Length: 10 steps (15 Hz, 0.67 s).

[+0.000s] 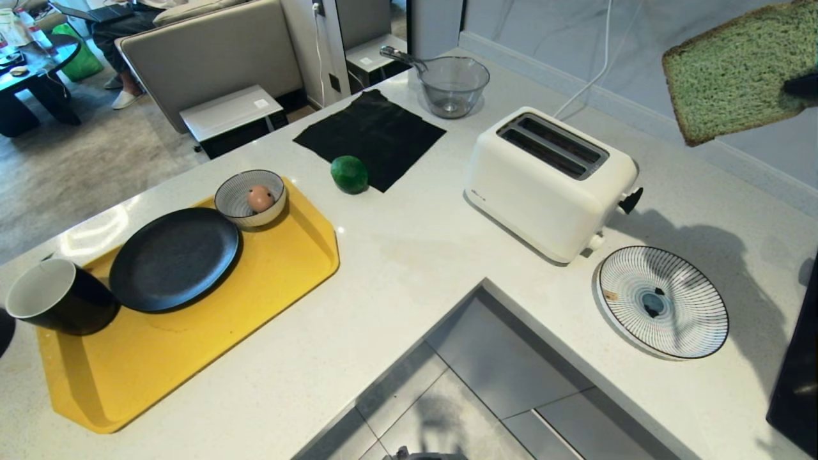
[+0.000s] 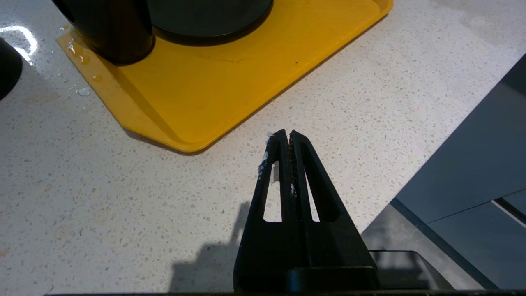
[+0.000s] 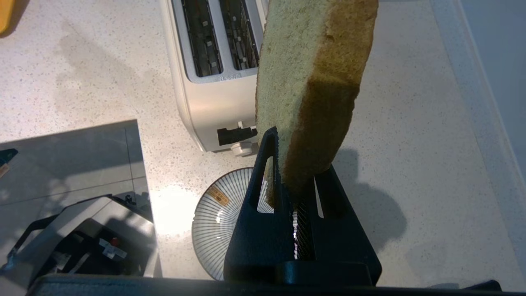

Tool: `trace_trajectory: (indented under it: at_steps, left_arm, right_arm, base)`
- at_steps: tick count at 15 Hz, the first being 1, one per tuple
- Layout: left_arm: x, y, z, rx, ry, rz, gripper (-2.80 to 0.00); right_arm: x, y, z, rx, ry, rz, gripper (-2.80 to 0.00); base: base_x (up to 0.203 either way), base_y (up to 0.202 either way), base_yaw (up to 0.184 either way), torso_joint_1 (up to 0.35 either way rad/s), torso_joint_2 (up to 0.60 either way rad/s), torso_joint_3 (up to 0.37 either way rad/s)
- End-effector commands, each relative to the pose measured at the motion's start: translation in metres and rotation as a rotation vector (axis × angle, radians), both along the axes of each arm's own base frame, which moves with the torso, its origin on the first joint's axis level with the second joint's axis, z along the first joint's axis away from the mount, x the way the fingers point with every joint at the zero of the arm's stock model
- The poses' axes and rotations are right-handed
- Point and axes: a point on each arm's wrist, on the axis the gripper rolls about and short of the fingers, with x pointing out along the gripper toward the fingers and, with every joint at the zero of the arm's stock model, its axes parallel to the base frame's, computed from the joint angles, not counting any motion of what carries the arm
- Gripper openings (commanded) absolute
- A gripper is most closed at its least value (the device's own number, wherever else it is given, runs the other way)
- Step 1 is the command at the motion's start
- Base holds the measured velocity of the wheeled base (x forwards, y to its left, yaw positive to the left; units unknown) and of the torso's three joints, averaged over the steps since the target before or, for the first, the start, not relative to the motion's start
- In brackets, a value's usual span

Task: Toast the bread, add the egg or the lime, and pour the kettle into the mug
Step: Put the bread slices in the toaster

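Up in the top right corner of the head view, the bread [image 1: 735, 73] hangs in the air, clear of the tabletop [image 1: 415, 255], pinched at its right-hand edge by the right gripper [image 3: 294, 164], whose fingers are clenched on the slice. From the right wrist view the slice stands above and slightly beside the white toaster [image 1: 551, 182], both slots empty, with the striped plate [image 1: 664, 300] below it at the lower right of the head view.

The left gripper [image 2: 286, 137] is clamped shut on nothing, hovering well above bare tabletop just beside the corner of the yellow tray [image 2: 205, 94].

On that tray, at the left of the head view, sit the mug [image 1: 54, 300] at the far left edge, a black plate [image 1: 174, 259] touching it, and a striped bowl [image 1: 249, 198] holding an egg [image 1: 259, 198]. The lime [image 1: 349, 174] rests centre frame, at the edge of a black cloth [image 1: 370, 134]. A clear glass bowl [image 1: 452, 86] stands at upper centre. The kettle is not clearly visible.
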Motion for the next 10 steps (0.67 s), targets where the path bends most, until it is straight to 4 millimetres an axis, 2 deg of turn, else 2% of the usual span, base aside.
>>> trace_trajectory:
  at_steps: [1, 10]
  left_arm:
    - [0.0013, 0.0000, -0.0046, -0.001, 0.015, 0.000, -2.80]
    - [0.0013, 0.0000, -0.0046, -0.001, 0.016, 0.000, -2.80]
  right_arm:
    - [0.0036, -0.0004, -0.0015, 0.000, 0.009, 0.005, -2.80]
    - [0.0073, -0.0008, -0.0016, -0.003, 0.008, 0.009, -2.80]
  base:
    - [0.000, 0.000, 0.000, -0.159, 0.30, 0.142]
    - [0.000, 0.000, 0.000, -0.162, 0.31, 0.147]
